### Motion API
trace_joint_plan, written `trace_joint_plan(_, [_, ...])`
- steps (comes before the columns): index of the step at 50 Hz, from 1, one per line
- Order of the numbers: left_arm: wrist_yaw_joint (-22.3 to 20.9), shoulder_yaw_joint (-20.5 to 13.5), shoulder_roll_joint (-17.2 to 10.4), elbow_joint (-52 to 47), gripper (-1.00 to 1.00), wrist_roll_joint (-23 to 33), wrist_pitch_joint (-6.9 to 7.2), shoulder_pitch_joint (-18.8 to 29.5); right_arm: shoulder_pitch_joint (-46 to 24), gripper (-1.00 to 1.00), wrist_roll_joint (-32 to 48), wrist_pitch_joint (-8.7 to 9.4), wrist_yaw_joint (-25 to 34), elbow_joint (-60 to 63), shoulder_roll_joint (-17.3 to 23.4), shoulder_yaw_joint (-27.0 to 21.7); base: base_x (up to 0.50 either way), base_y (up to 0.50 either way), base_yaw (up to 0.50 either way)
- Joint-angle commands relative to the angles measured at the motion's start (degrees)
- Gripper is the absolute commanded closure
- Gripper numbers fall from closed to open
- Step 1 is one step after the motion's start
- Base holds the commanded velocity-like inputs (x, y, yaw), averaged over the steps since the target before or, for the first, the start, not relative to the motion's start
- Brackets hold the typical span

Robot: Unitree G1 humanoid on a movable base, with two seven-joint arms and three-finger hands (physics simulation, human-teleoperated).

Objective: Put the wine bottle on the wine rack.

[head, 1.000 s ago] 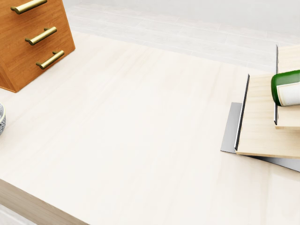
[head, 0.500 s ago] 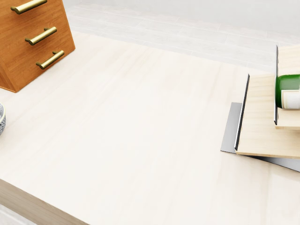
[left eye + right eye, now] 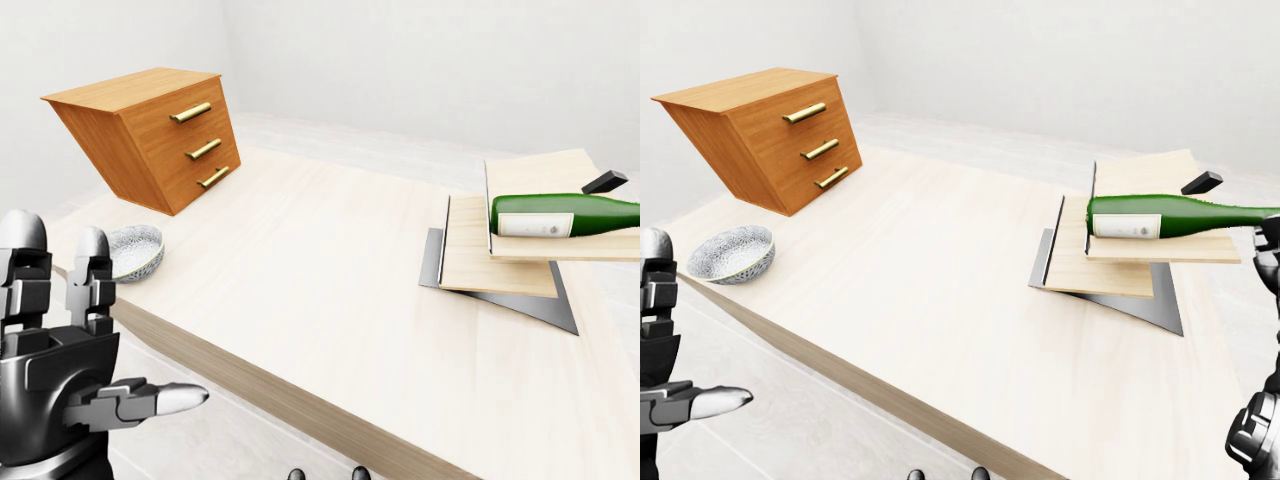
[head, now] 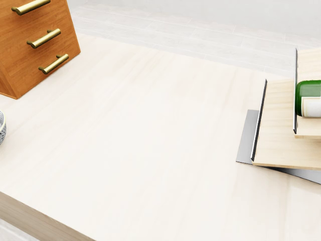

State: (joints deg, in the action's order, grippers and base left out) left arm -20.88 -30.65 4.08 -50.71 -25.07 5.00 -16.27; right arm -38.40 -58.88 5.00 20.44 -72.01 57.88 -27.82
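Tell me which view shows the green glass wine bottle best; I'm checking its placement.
The right-eye view: the green glass wine bottle shows nearly whole, lying sideways. The left-eye view crops its neck; the head view catches only its base.

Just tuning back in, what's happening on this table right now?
The green wine bottle is lying on its side across the stepped wooden wine rack at the right of the table. The left hand is raised at the lower left, open and holding nothing. The right hand shows only partly at the right edge, by the bottle's neck; whether it grips it cannot be told. A small drawer chest and a bowl sit to the left.
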Motion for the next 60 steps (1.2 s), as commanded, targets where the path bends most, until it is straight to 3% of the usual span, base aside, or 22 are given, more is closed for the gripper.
trace_joint_plan(1, [0.4, -0.3, 0.3, -2.3, -1.00, -0.4, 0.00, -0.3, 1.7, -1.00, -0.5, 0.00, 0.5, -0.2, 1.5, -0.5, 0.00, 0.00, 0.00])
trace_joint_plan(19, [-0.3, -1.2, 0.6, -1.9, -1.00, -0.6, 0.00, 0.1, 5.1, -1.00, -4.1, 0.00, -0.1, 4.4, 7.5, -3.2, 0.00, 0.00, 0.00])
trace_joint_plan(30, [0.0, -1.2, 0.6, -2.7, -1.00, -0.9, 0.00, 0.1, 10.1, -1.00, -10.4, 0.00, -4.9, 14.8, 11.8, -7.8, 0.00, 0.00, 0.00])
trace_joint_plan(43, [0.8, -0.6, 0.5, -4.4, -1.00, -1.2, 0.00, 0.4, 15.4, -1.00, -23.0, 0.00, -19.1, 33.7, 15.5, -16.8, 0.00, 0.00, 0.00])
trace_joint_plan(60, [1.5, -1.7, -0.3, -5.9, -1.00, -2.6, 0.00, 1.0, 16.6, -1.00, -40.2, 0.00, -35.7, 54.3, 15.8, -18.6, 0.00, 0.00, 0.00])
